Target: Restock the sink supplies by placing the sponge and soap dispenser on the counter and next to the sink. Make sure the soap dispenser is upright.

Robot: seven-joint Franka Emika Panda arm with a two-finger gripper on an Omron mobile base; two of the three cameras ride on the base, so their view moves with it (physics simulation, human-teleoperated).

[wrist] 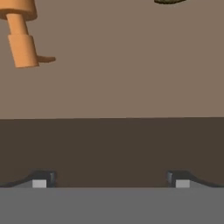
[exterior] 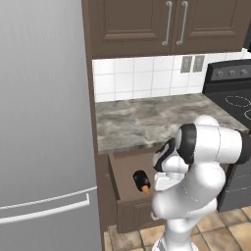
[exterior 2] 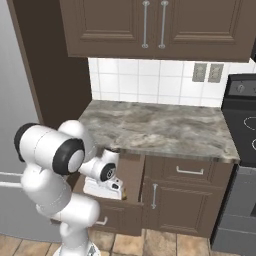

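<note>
The soap dispenser (exterior: pixel 141 180), a black bottle with an orange pump, lies on its side in an open drawer (exterior: pixel 119 172) under the counter (exterior: pixel 147 122). In the hand view its orange pump top (wrist: pixel 21 37) is at the upper left over the brown drawer floor. My gripper (wrist: pixel 111 181) is open, with its fingertips wide apart and nothing between them. The hand (exterior 2: pixel 104 186) hangs low over the drawer (exterior 2: pixel 132 172), to the right of the bottle. A dark olive green sliver (wrist: pixel 168 1) at the top edge of the hand view may be the sponge. The sink is out of view.
A tall grey fridge (exterior: pixel 44 122) stands left of the counter (exterior 2: pixel 160 125). A black stove (exterior: pixel 235 98) (exterior 2: pixel 245 120) borders it on the right. Dark wall cabinets (exterior: pixel 166 24) hang above, and shut drawers and doors (exterior 2: pixel 190 172) sit right of the open drawer.
</note>
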